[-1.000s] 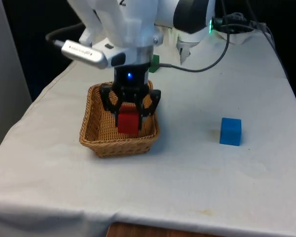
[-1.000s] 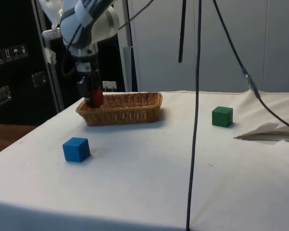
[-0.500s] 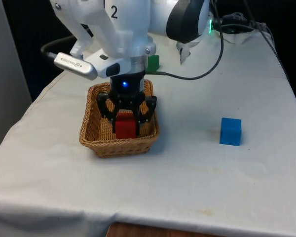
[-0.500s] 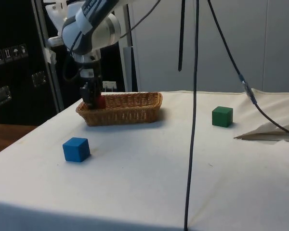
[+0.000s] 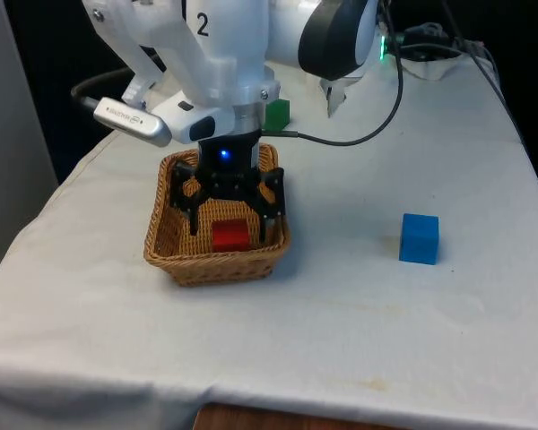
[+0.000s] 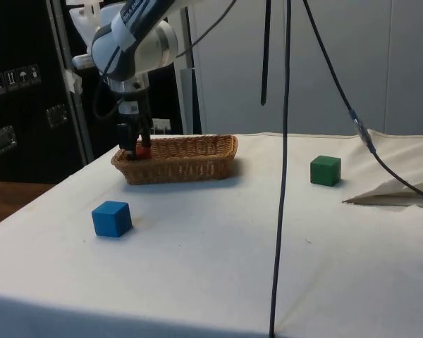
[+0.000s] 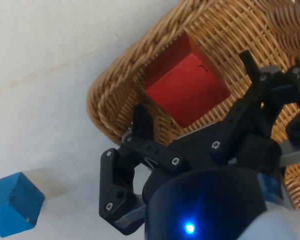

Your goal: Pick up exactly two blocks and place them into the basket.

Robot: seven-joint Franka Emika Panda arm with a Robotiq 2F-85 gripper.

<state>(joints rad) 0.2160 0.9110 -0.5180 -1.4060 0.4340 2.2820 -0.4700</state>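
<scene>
A red block [image 5: 230, 236] lies on the floor of the wicker basket [image 5: 217, 266], at its end nearest the front camera. My gripper [image 5: 233, 218] hangs open just above the block, one finger [image 5: 192, 213] on each side and neither touching it. From the side, the gripper [image 6: 135, 143] dips into the basket [image 6: 187, 167] at the end where the red block [image 6: 144, 150] peeks over the rim. The wrist view has the red block [image 7: 185, 82] free between the spread fingers, inside the basket [image 7: 109, 96]. A blue block [image 5: 420, 238] and a green block [image 5: 277, 113] stand on the cloth.
The blue block [image 6: 112, 218] sits apart from the basket, toward the front view's right, and shows in the wrist view too [image 7: 12, 210]. The green block [image 6: 326, 170] is beyond the basket, near the robot's base. A black cable [image 5: 363, 121] trails over the far cloth.
The gripper lowered the red block into the basket and opened. The block now rests on the basket floor, released.
</scene>
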